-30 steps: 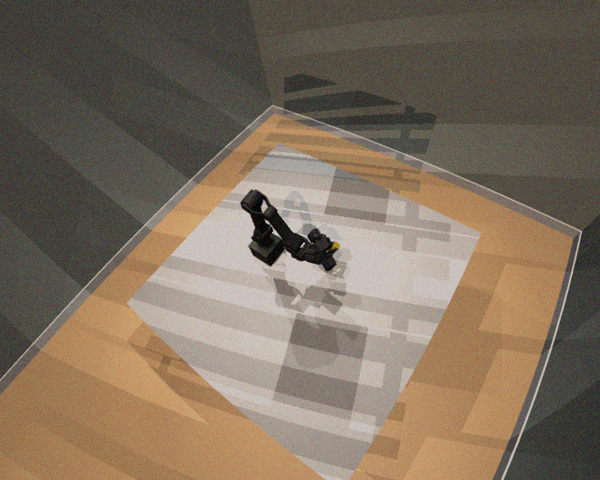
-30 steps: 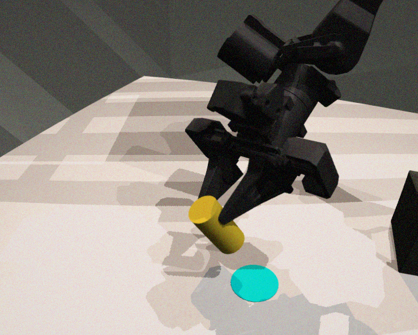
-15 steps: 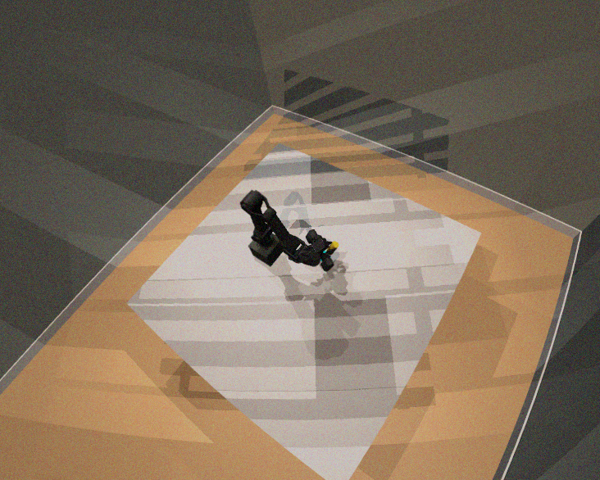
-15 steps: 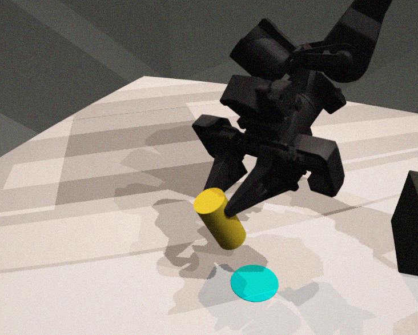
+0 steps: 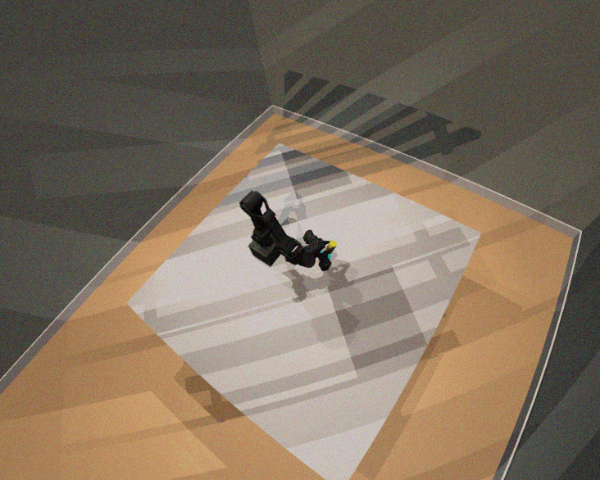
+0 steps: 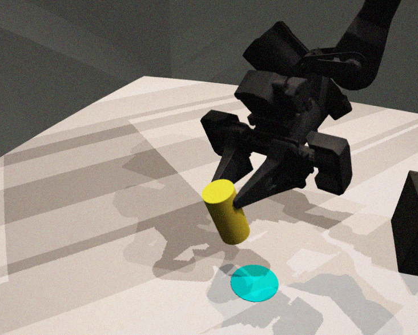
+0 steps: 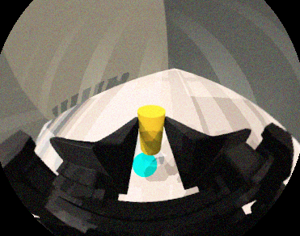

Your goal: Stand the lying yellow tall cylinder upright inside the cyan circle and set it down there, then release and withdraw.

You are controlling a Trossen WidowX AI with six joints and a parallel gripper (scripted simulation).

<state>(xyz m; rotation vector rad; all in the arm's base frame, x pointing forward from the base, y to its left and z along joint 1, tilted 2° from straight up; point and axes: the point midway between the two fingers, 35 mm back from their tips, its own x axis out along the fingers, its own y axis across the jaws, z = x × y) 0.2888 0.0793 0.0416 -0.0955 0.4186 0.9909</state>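
My gripper [image 6: 233,197] [image 7: 150,119] is shut on the yellow tall cylinder [image 6: 225,211] [image 7: 152,127] [image 5: 330,245]. It holds the cylinder in the air, tilted, with the top end leaning to the left and the lower end toward the cyan circle. The fingertips grip it near the upper half. The cyan circle [image 6: 254,282] [image 7: 142,165] [image 5: 329,256] lies flat on the white table, below and slightly to the right of the cylinder's lower end. The cylinder does not touch the table.
The arm's black base block [image 6: 414,227] [image 5: 264,251] stands at the right in the exterior view. The white table top [image 6: 79,215] sits on an orange floor [image 5: 86,421] with a low clear wall around it.
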